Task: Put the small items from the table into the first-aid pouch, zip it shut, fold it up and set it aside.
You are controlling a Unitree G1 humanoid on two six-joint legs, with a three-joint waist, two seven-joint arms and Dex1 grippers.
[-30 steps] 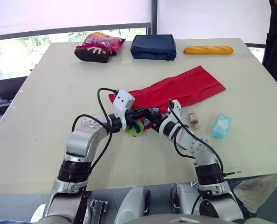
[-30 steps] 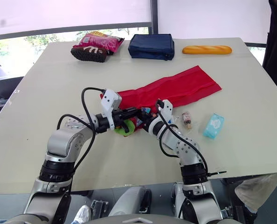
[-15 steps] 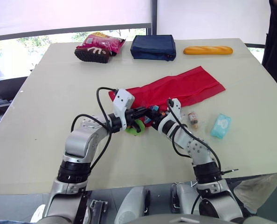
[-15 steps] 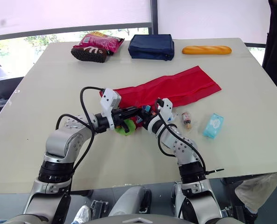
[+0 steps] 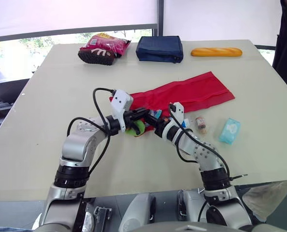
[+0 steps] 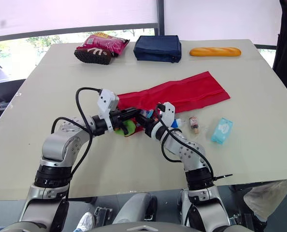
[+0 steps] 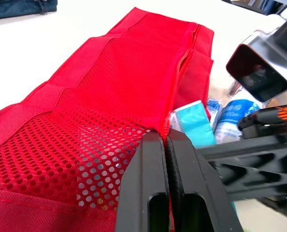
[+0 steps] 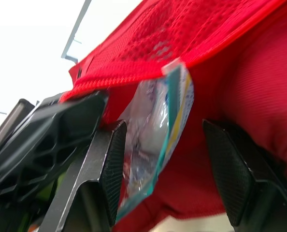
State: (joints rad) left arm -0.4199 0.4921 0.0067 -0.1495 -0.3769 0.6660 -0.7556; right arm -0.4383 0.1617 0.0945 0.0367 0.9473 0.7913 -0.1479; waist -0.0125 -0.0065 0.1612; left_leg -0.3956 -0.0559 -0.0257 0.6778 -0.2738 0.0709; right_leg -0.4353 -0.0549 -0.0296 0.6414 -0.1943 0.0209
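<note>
While your left gripper [image 7: 166, 139] pinches the pouch [image 5: 192, 94] mesh at mid-frame, nudge the packet [image 8: 153, 140] deeper under it with your right gripper [image 8: 165, 128], about half open.

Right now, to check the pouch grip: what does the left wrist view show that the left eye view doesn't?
Left wrist view: the left gripper pinched shut on the mesh edge of the red mesh first-aid pouch. Left eye view: a light-blue tissue pack and a small bottle loose on the white table, with a navy zip bag, a baguette and a pink snack bag at the far edge. Both: the pouch and the right gripper beside it.
</note>
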